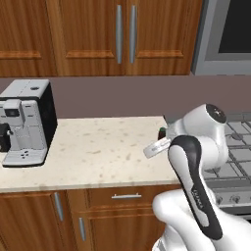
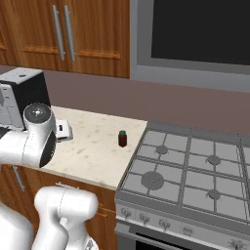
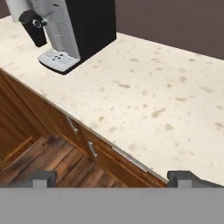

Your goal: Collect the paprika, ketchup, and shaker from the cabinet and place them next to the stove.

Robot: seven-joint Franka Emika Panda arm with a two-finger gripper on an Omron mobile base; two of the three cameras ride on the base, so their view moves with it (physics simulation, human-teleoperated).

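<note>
The paprika [image 2: 122, 138], a small dark-red jar with a green lid, stands upright on the speckled counter [image 2: 93, 146], close to the left edge of the stove [image 2: 195, 166]. In the left base view the paprika [image 1: 162, 132] peeks out from behind my arm. My gripper [image 3: 113, 179] is open with nothing between its fingertips [image 3: 43, 178]. It hovers over the counter's front edge, well to the left of the jar, and points towards the coffee machine. The ketchup, the shaker and the cabinet are out of view.
A black and silver coffee machine [image 1: 27, 122] stands on the counter. Wooden wall cabinets with long metal handles [image 1: 125, 34] hang above it. A microwave [image 2: 195, 34] sits over the stove. Base drawers [image 1: 126, 197] run under the counter.
</note>
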